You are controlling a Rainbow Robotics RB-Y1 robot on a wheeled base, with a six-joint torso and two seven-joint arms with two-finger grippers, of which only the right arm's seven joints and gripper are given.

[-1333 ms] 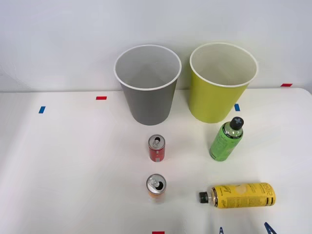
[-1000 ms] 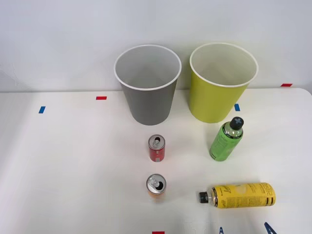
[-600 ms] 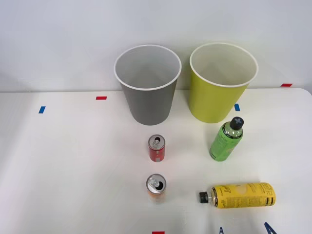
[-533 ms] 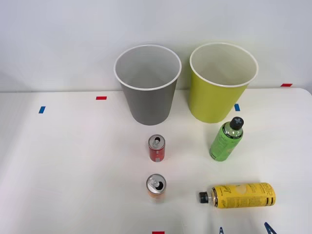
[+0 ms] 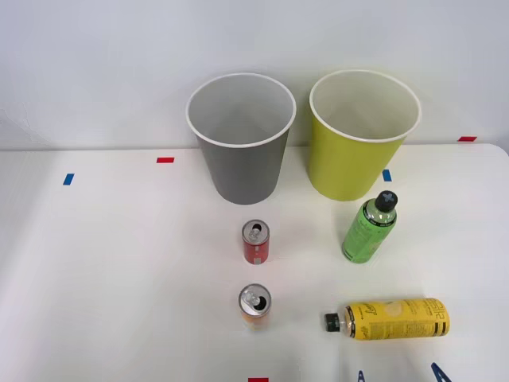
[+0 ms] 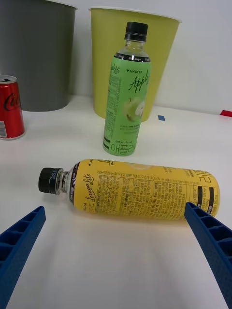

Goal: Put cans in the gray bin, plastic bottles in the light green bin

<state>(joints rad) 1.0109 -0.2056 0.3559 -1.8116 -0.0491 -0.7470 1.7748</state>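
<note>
The gray bin (image 5: 241,151) and the light green bin (image 5: 362,151) stand upright at the back of the table. In front of the gray bin are a red can (image 5: 255,242) and, nearer, an orange can (image 5: 255,303), both upright. An upright green bottle (image 5: 369,228) stands before the light green bin. A yellow bottle (image 5: 394,318) lies on its side, cap pointing left. My right gripper (image 5: 398,376) is open at the front edge, just short of the yellow bottle. In the wrist view the gripper (image 6: 115,215) straddles the yellow bottle (image 6: 140,189) without touching it, with the green bottle (image 6: 126,96) behind.
Small red (image 5: 165,160) and blue (image 5: 67,179) tape marks dot the white table (image 5: 119,263). The wrist view also takes in the red can (image 6: 9,113), the gray bin (image 6: 36,53) and the light green bin (image 6: 101,63). A pale wall rises behind the bins.
</note>
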